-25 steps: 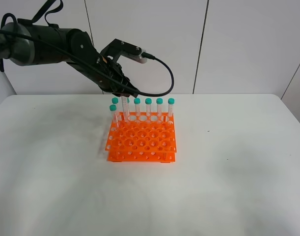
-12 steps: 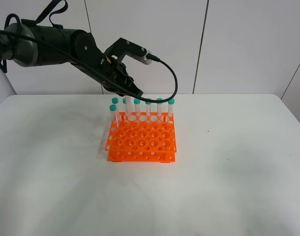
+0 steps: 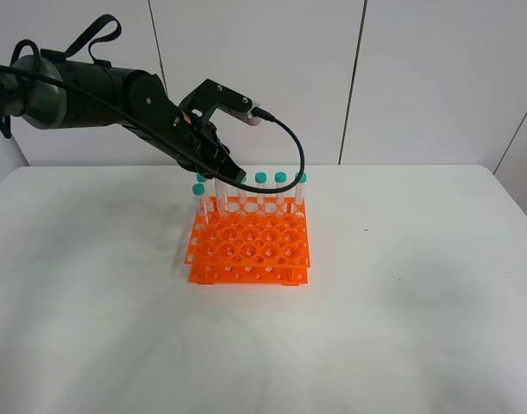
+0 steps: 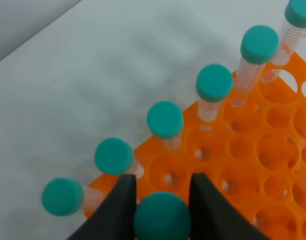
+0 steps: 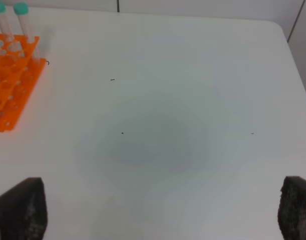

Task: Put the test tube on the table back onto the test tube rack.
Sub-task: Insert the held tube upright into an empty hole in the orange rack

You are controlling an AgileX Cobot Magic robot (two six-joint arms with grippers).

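The near part of the table (image 3: 263, 362) is plain white. In the right wrist view the right gripper (image 5: 160, 210) hangs above it, its two dark fingertips spread wide to the lower corners with nothing between them.

Farther back the test tube rack (image 3: 250, 250) sits flat on the table, bright orange, its grid of round holes facing up. A lone capped tube (image 3: 198, 200) stands upright in the left column, one row forward of the back. Along the far edge a row of teal-capped tubes (image 3: 280, 191) stands upright.

Over the left end of that row the left gripper (image 3: 222, 172) points down. Its black fingers (image 4: 120, 210) are pinched tight on either side of the teal cap of the test tube (image 4: 162, 217). The tube hangs upright from the claw, its clear body reaching down to the rack's top tier near the back-left corner. The tip appears to be at or just inside a hole, though I cannot tell whether it is seated.

Behind, the black arm (image 3: 90, 82) stretches off to the left in front of a pale panelled wall (image 3: 418, 78).
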